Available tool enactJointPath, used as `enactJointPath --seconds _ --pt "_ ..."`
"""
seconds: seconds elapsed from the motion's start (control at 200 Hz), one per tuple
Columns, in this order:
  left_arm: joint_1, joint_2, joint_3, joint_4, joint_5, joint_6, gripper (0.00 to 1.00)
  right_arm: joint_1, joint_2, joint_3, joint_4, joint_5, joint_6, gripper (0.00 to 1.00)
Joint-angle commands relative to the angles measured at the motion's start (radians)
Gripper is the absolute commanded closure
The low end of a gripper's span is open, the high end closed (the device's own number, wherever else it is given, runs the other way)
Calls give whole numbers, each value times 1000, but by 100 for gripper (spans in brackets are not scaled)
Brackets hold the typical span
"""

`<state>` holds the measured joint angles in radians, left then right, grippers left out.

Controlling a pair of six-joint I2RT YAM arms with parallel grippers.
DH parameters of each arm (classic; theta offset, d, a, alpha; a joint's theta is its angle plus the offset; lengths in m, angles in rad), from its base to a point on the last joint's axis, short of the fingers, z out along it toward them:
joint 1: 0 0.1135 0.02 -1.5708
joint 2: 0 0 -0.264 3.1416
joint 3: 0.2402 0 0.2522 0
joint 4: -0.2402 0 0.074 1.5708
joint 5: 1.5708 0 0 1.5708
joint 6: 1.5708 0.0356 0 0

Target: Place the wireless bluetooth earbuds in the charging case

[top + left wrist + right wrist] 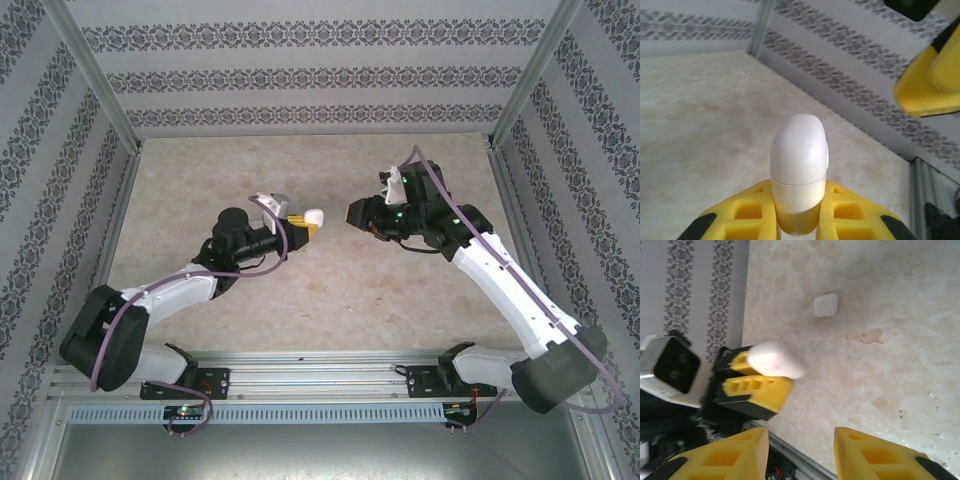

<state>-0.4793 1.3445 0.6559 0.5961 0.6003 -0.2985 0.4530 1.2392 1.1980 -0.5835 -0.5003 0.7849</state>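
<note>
Left gripper [799, 200] holds the charging case [799, 150] up over the middle of the tabletop [330, 290]; right gripper [801, 437] faces it, empty.
I see the left jaws closed on the lower half of the case, its rounded top sticking out. A seam runs across it and the lid looks shut, so I cannot tell what is inside. My right jaws stand apart with nothing between them. A second white case [826, 305] lies flat, closed, out on the open tabletop.
</note>
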Motion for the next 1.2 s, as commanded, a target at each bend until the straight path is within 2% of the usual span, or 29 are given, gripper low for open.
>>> enactJointPath --seconds 0.0,0.12,0.295,0.45,0.754,0.914,1.194 --pt "31 -86 76 -337 -121 119 100 -9 68 -20 95 28 -12 62" --pt "63 -127 83 -438 -221 105 100 2 191 48 109 24 -59 62" --pt "93 -83 101 -419 -218 35 100 22 375 170 82 32 -130 60" --pt "100 -1 138 -415 -219 -24 100 36 469 251 35 70 -193 58" --pt "100 245 202 -275 -161 -71 100 30 466 174 -15 178 -258 55" --pt "90 380 286 -266 -96 -104 99 19 453 136 3 227 -253 53" --pt "73 535 383 -317 -94 -115 92 1 423 99 16 289 -248 52"
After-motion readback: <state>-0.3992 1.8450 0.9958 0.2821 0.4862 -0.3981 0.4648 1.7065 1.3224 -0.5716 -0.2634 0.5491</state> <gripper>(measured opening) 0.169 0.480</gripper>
